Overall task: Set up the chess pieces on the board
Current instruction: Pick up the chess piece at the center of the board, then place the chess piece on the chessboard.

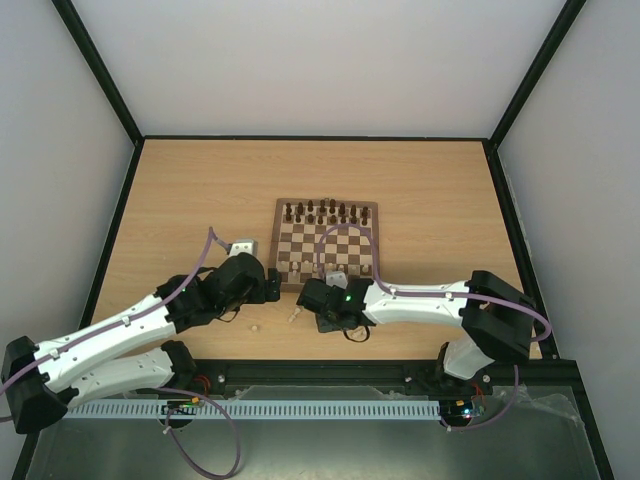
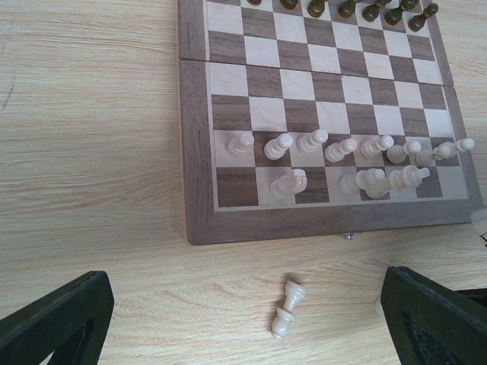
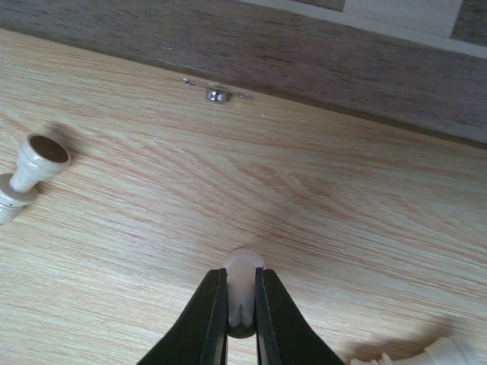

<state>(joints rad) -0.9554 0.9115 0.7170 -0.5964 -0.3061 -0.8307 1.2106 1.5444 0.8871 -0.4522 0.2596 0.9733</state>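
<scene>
Sitting pinched in right gripper (image 3: 242, 283): chess piece (image 3: 245, 263)

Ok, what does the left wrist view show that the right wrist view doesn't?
Only the left wrist: cream pieces lined up in the two nearest rows of the board, dark pieces along its far edge, and the left gripper, jaws wide open. Only the right wrist: the right gripper, jaws shut on one cream piece. Both: the board's near border with its metal latch, and the wooden table.

The 2 arms reach inward, low. The left gripper (image 2: 243, 319) holds its fingers wide apart; the right gripper (image 3: 241, 285) pinches 1 chess piece (image 3: 245, 262).
</scene>
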